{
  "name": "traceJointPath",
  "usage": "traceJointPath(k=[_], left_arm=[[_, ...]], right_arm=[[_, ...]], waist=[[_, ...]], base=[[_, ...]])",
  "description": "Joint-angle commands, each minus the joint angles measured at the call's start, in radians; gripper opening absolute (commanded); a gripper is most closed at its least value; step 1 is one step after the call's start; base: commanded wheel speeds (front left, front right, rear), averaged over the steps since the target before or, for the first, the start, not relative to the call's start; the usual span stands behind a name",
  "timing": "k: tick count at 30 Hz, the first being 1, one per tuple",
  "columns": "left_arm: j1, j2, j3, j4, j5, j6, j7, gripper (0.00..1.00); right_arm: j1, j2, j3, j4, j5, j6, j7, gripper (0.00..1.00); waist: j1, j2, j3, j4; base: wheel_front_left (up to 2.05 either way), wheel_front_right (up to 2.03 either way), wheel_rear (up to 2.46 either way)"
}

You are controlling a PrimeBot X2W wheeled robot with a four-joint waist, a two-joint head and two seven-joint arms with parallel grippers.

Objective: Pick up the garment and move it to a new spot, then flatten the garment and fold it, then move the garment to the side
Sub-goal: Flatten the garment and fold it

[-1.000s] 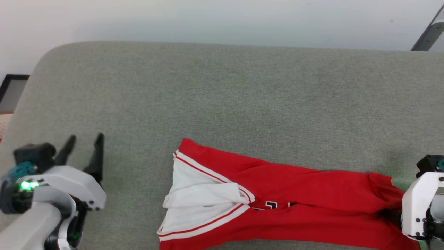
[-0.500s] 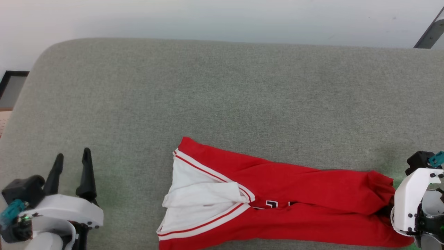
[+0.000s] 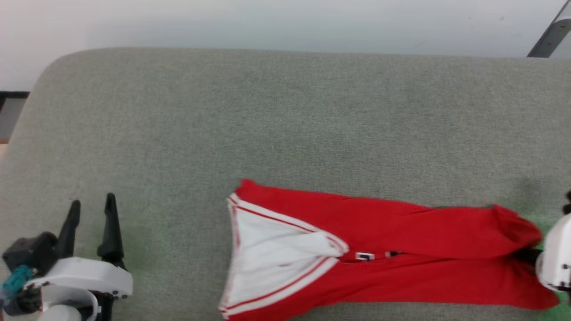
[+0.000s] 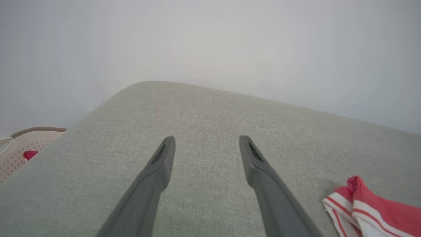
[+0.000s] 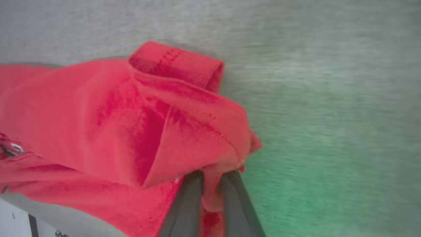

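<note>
The left pincer (image 3: pixel 92 200) hovers well above a broad grey-green woven fabric cushion (image 3: pixel 285 111), its two long dark fingers (image 3: pixel 110 223) spread wide with nothing between them. In its own wrist view the left pincer (image 4: pixel 207 140) points across bare cushion (image 4: pixel 204 108) toward a pale wall. Off to its left, beyond the cushion's rounded edge, sits a pale beige perforated plastic basket (image 4: pixel 36 140) with a small red scrap (image 4: pixel 30 154) in it.

To the right of this pincer, well apart from it, the red jersey garment (image 3: pixel 401 232) lies stretched out in a long narrow band on the cushion. The end nearest the left pincer is a white short sleeve (image 3: pixel 267 258) edged with red-and-white striped trim (image 3: pixel 285 290); from the left wrist the garment (image 4: pixel 378 204) shows as a striped corner at the lower right. A small patch of black, white-outlined lettering (image 3: pixel 366 256) peeks from a fold at mid-length.

At the garment's far right end, the right pincer (image 5: pixel 212 174) is pressed nearly together, pinching a bunched fold of the red garment (image 5: pixel 115 115) between its dark fingers (image 5: pixel 190 204). The cloth rises in a crumpled peak above the fingertips, with a rolled hem (image 5: pixel 184 67) beyond them. Right of this pincer a green glow tints the cushion (image 5: pixel 329 181). From the head, its white housing (image 3: pixel 555 261) sits against the garment's end.
</note>
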Motion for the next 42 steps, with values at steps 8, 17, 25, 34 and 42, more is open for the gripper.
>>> traceJointPath(k=[8, 17, 25, 34, 42], left_arm=[[0.005, -0.013, 0.012, 0.027, 0.041, -0.027, -0.001, 1.0], [0.023, -0.021, 0.026, 0.043, 0.06, -0.038, -0.001, 1.0], [0.035, -0.029, 0.022, 0.048, 0.067, -0.041, -0.001, 1.0], [0.004, -0.043, -0.004, 0.061, 0.073, -0.051, 0.0, 1.0], [-0.059, -0.066, -0.039, 0.097, 0.085, -0.067, 0.0, 1.0]], right_arm=[[-0.042, -0.081, -0.072, 0.111, -0.059, -0.004, -0.054, 0.0], [-0.032, -0.077, -0.024, 0.042, 0.055, -0.003, -0.028, 0.0], [0.056, 0.0, 0.015, -0.227, 0.243, -0.003, 0.044, 0.0], [0.022, 0.179, 0.175, -0.369, 0.254, -0.003, 0.077, 0.0], [-0.053, 0.293, 0.294, -0.283, 0.205, -0.003, 0.009, 0.0]], waist=[[0.0, 0.0, -0.001, -0.026], [0.0, 0.0, -0.035, -0.05], [0.0, 0.0, -0.063, -0.043], [0.0, 0.0, -0.063, 0.002], [0.0, 0.0, -0.044, 0.07]], base=[[0.0, 0.0, 0.0], [0.0, 0.0, 0.0], [0.0, 0.0, 0.0], [0.0, 0.0, 0.0], [0.0, 0.0, 0.0]])
